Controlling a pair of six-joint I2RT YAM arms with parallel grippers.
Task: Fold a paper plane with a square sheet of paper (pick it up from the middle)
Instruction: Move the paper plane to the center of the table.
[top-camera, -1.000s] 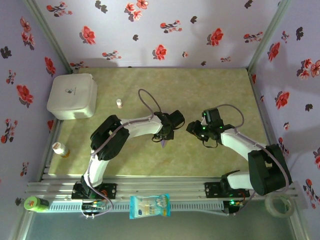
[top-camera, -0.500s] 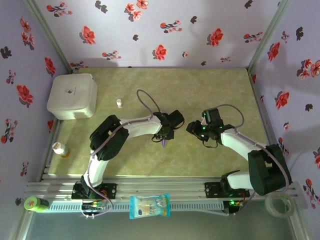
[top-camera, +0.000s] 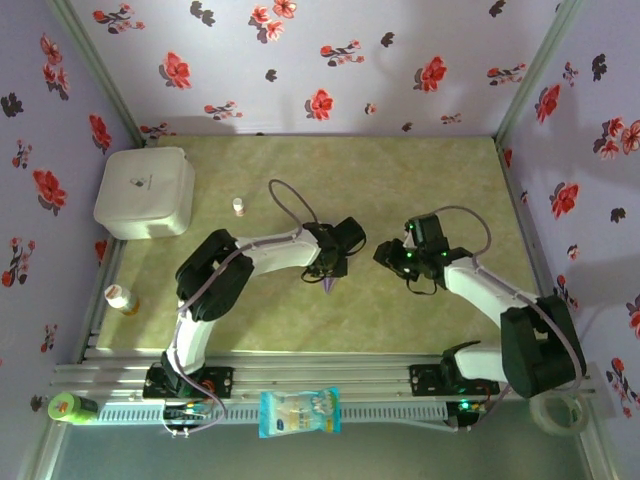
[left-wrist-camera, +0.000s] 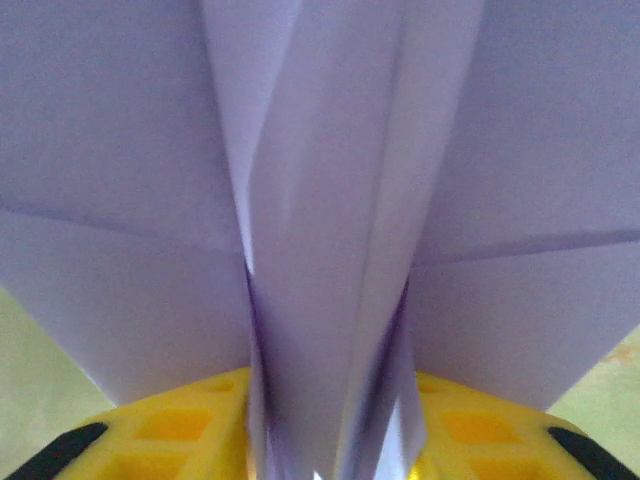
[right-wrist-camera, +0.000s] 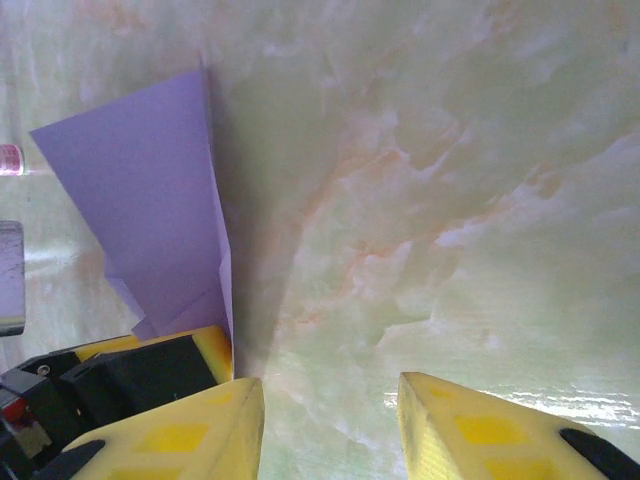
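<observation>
The pale-lilac paper plane stands between the yellow fingers of my left gripper, its folded layers fanning apart between the jaws. From above, the left gripper is at mid-table and the plane's sharp tip pokes out towards the near edge. My right gripper sits just to the right of it, facing it, open and empty. In the right wrist view the plane rises at the left, beside my open right gripper.
A white rounded box sits at the back left, with a small bottle beside it. A white-capped bottle lies at the left edge. A blue-and-white packet and a tape roll rest on the front rail.
The left jaws have spread a little wider around the plane, and the folds have loosened. The left wrist has shifted slightly towards the back. The right arm has shifted slightly.
</observation>
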